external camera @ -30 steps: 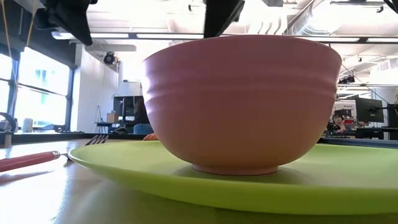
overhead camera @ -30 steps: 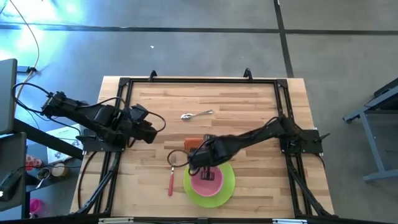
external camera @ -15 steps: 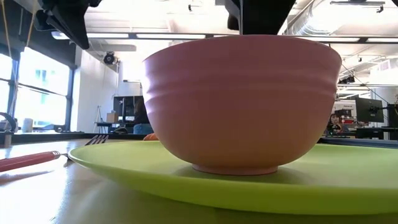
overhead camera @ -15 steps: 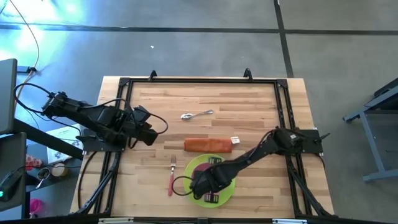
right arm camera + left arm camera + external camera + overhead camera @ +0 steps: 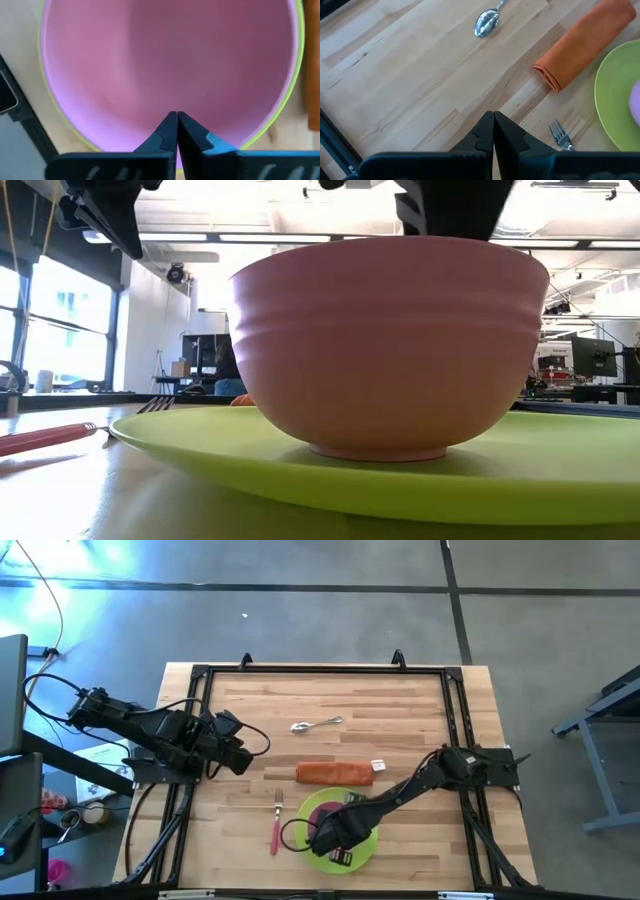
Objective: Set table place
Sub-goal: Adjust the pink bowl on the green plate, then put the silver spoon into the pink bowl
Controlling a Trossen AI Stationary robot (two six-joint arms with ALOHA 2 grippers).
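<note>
The lime-green plate (image 5: 366,840) lies near the table's near edge, and the pink bowl (image 5: 322,808) stands on it by its foot (image 5: 378,450). My right gripper (image 5: 328,823) is shut and hangs over the bowl's hollow (image 5: 170,60), pointing down. The red-handled fork (image 5: 275,828) lies on the table left of the plate. The silver spoon (image 5: 315,725) lies farther back. My left gripper (image 5: 250,752) is shut and waits above the table's left side, touching nothing.
A rolled orange napkin (image 5: 335,773) lies on the table just beyond the plate, and also shows in the left wrist view (image 5: 585,42). The black frame (image 5: 320,670) runs round the table's top. Bare wood lies between the spoon and the far edge.
My right gripper has gone toward the table's near edge, from over the plate's far rim to over the bowl, uncovering the orange napkin. Its fingers have stayed shut. The bowl and plate have kept still.
</note>
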